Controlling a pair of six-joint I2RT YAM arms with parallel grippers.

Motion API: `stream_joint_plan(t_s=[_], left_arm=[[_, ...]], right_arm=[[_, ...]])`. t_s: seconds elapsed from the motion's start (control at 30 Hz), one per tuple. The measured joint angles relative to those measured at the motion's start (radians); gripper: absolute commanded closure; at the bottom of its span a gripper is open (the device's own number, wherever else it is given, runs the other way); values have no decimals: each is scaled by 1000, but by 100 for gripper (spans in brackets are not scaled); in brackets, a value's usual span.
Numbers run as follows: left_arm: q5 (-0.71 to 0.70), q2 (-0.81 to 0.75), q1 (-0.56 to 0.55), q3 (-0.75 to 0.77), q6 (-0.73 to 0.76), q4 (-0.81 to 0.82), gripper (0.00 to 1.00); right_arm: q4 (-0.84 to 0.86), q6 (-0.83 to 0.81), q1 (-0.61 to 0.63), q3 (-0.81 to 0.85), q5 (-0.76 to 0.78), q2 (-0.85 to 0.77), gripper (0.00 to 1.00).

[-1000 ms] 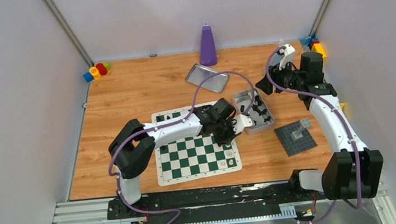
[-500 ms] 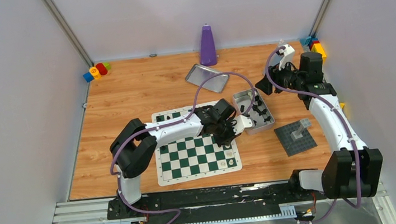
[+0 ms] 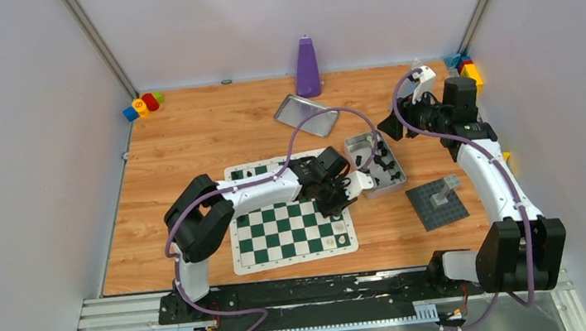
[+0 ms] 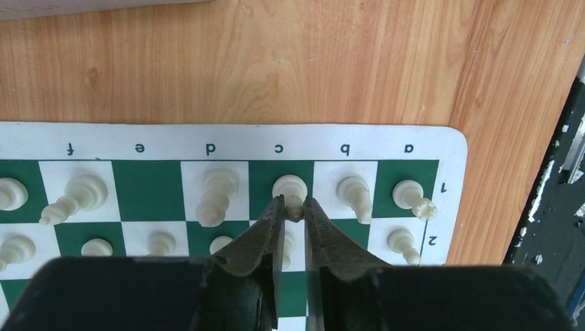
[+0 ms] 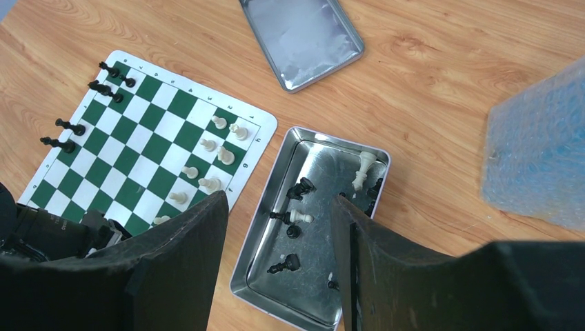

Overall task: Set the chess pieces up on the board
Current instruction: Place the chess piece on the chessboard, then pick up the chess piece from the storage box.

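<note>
The green-and-white board (image 3: 238, 263) lies in front of the left arm. My left gripper (image 3: 342, 197) is low over its right edge. In the left wrist view the left gripper (image 4: 293, 205) is opening around the top of a cream piece (image 4: 290, 187) standing on the square in column c, row 1. Other cream pieces (image 4: 216, 196) stand in rows 1 and 2 around it. My right gripper (image 5: 279, 200) is open and empty, high above the tin (image 5: 255, 241), which holds several black pieces (image 5: 301, 187) and two cream ones (image 5: 363, 165). Black pieces (image 5: 103, 89) stand on the board's far side (image 5: 138, 158).
The open tin (image 3: 374, 164) sits just right of the board, with its lid (image 3: 305, 114) behind it. A dark studded baseplate (image 3: 437, 203) lies at the right. A purple bottle (image 3: 307, 68) and coloured blocks (image 3: 141, 105) stand at the back.
The left arm's elbow has edged slightly to the right while its gripper stays at the board's right edge. The right arm has not moved.
</note>
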Motion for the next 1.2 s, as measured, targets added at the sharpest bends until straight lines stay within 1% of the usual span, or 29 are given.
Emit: stream_joint_plan(t_s=[0.2, 0.43, 0.57, 0.63, 0.73, 0.97, 1.1, 1.2], left_arm=[[-20, 0, 0, 2, 0, -2, 62], [-38, -28, 9, 8, -1, -13, 52], [-40, -79, 26, 13, -4, -17, 45], [-39, -111, 37, 17, -4, -21, 41], [-36, -161, 62, 29, -4, -26, 39], [-31, -254, 152, 53, -4, -68, 37], [-28, -278, 201, 74, -2, -108, 36], [-28, -285, 229, 91, 1, -142, 36]], right_arm=[[0, 0, 0, 0, 0, 0, 43], [0, 0, 1, 0, 2, 18, 43], [-2, -2, 21, 0, 42, 45, 45], [-3, -9, 51, 0, 82, 65, 47], [-7, -24, 100, 3, 130, 111, 48], [-81, -80, 170, 51, 257, 294, 50], [-127, -130, 192, 56, 306, 352, 50], [-156, -166, 204, 60, 316, 377, 51]])
